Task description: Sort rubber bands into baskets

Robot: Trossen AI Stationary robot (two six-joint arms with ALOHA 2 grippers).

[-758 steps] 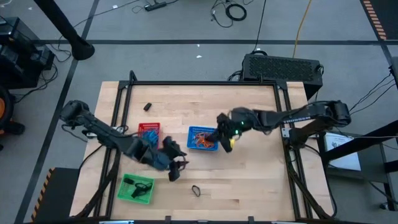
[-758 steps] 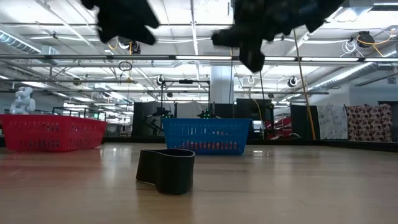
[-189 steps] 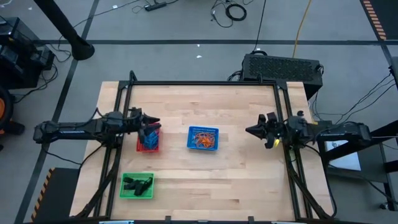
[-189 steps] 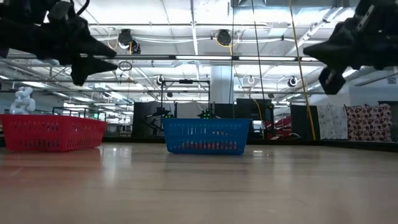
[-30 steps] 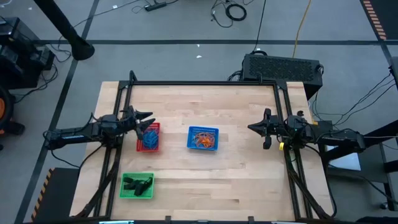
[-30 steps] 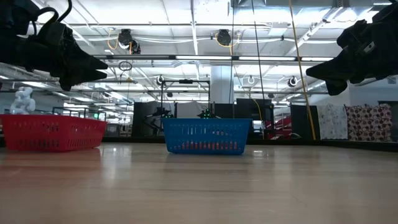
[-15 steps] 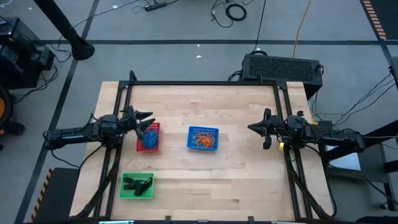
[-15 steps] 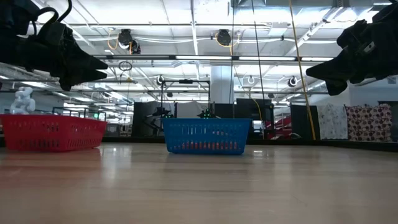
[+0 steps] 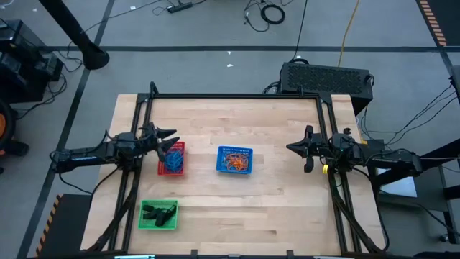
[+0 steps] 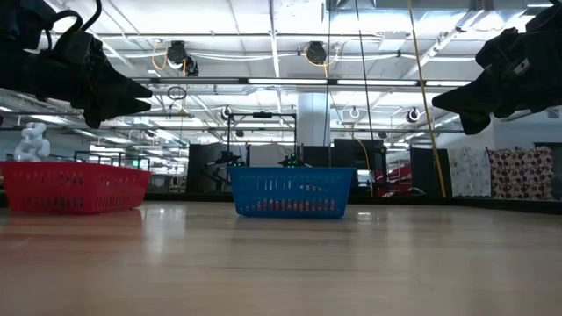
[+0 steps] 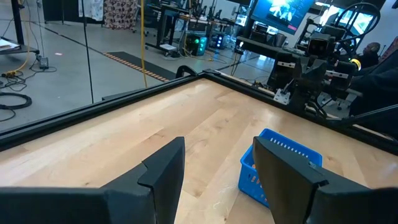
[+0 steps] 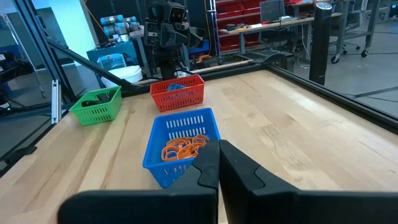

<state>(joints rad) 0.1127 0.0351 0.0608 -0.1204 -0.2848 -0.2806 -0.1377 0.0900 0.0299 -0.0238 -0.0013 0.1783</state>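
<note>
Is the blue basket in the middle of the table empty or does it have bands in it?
Not empty. The blue basket holds a tangle of orange rubber bands.

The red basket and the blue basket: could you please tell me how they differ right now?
The red basket holds blue rubber bands; the blue basket holds orange rubber bands. The red basket lies beside the open left claw, while the blue basket sits mid-table, clear of both claws. Both are shallow mesh trays of similar size.

arms: two, dark, slim, jointed | left pincer [image 11: 217,171]: black angular fingers | right wrist: yellow mark
</note>
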